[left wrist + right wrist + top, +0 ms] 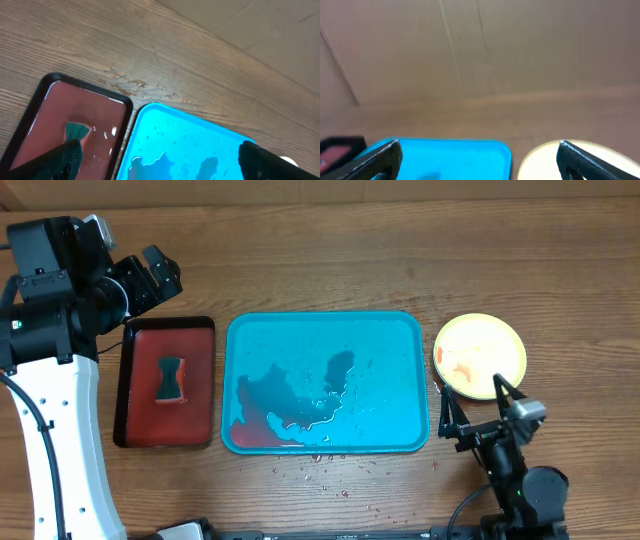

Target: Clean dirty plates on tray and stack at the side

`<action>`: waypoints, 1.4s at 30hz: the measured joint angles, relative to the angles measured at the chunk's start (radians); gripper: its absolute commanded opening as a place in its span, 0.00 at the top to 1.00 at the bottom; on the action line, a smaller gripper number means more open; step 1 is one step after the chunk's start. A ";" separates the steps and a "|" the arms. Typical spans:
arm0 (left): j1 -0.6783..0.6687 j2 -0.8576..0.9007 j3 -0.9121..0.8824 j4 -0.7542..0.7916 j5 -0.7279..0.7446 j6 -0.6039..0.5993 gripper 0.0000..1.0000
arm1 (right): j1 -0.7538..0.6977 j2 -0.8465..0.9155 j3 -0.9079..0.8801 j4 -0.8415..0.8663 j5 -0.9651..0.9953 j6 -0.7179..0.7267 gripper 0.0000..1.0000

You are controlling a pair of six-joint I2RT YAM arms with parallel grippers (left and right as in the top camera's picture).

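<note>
- Spreading wide, gripping nothing: right gripper (pixel 471 393), hovering just beside the round yellow-green plastic plate (pixel 480 355), which is sitting off the tray at its right.
- Showing an orange-red smear (pixel 455 362) in overhead only; right wrist catching merely a pale rim (pixel 580 160); cannot tell what is lying beneath.
- Lying plate-free yet pooling reddish water (pixel 255 425): large turquoise rectangular plastic tray (pixel 385 345). Clearing looking done, wiping judged unfinished.
- Holding a dark hourglass sponge (pixel 172 378): narrow dark red tray (pixel 145 420).
- Gaping empty beyond it: left gripper (pixel 150 275); left wrist and overhead revealing droplets (pixel 131 85) on the wooden table (pixel 200 50).
</note>
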 measured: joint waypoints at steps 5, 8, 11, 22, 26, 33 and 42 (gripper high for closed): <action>0.000 0.000 0.000 0.000 0.000 0.000 0.00 | 0.000 0.000 -0.017 -0.028 0.000 0.000 0.00; 0.000 0.000 0.000 0.000 0.000 0.000 0.00 | 0.000 0.000 -0.017 -0.028 0.000 0.000 0.00; 0.000 0.000 0.000 0.000 0.000 0.000 0.00 | 0.000 0.000 -0.017 -0.027 0.000 0.000 0.00; -0.020 -0.031 -0.003 -0.002 -0.024 0.000 0.00 | 0.000 0.000 -0.017 -0.027 0.000 0.000 0.00; -0.096 -0.174 -0.039 0.043 -0.117 0.001 0.00 | 0.000 0.001 -0.017 -0.027 0.000 0.000 0.00; -0.163 -0.766 -0.626 0.565 -0.161 0.136 0.00 | 0.000 0.000 -0.018 -0.028 0.001 0.000 0.00; -0.164 -1.205 -1.331 0.993 -0.070 0.290 0.00 | 0.000 0.000 -0.019 -0.027 0.000 0.000 0.00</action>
